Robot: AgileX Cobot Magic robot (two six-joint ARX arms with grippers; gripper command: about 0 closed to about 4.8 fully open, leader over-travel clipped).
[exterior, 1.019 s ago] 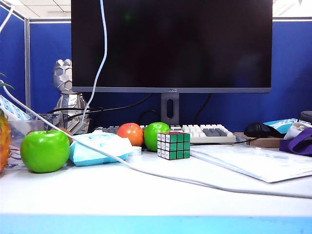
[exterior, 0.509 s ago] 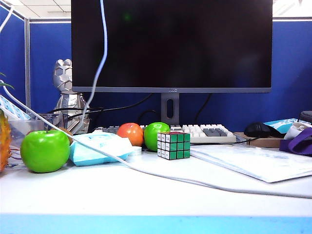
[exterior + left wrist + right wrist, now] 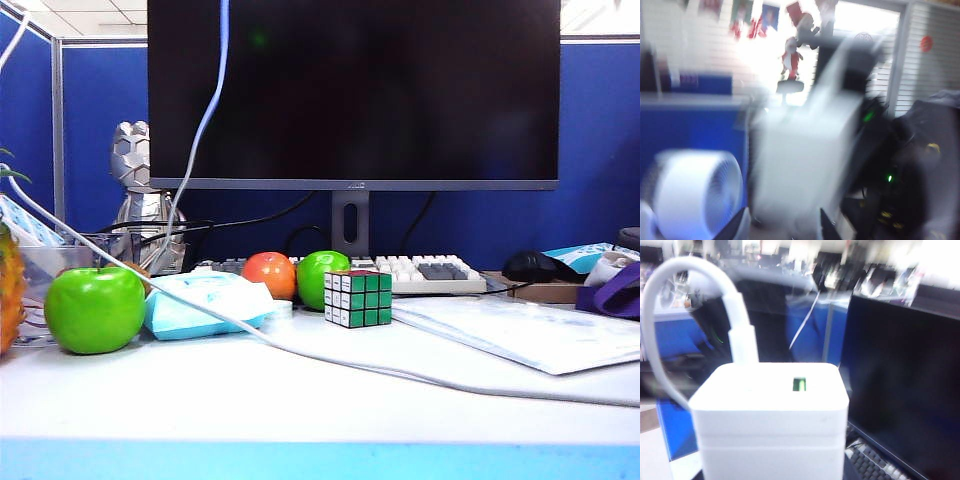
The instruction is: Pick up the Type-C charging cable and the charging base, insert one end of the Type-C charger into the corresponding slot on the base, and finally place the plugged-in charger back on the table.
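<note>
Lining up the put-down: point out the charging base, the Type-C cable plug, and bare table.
charging base [image 3: 771, 415], right wrist view, front face.
Type-C charging cable [image 3: 741, 335], right wrist view, plug seated in the base's top.
table [image 3: 200, 390], exterior view, bare white top.

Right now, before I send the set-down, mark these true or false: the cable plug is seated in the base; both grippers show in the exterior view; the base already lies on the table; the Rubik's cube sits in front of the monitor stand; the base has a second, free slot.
1. The Type-C charging cable is plugged into the charging base: true.
2. Both grippers show in the exterior view: false; neither does.
3. The base lies on the table: false; it is up in the air before the right wrist camera.
4. The Rubik's cube sits before the monitor stand: true.
5. A second slot stands free: true.
</note>
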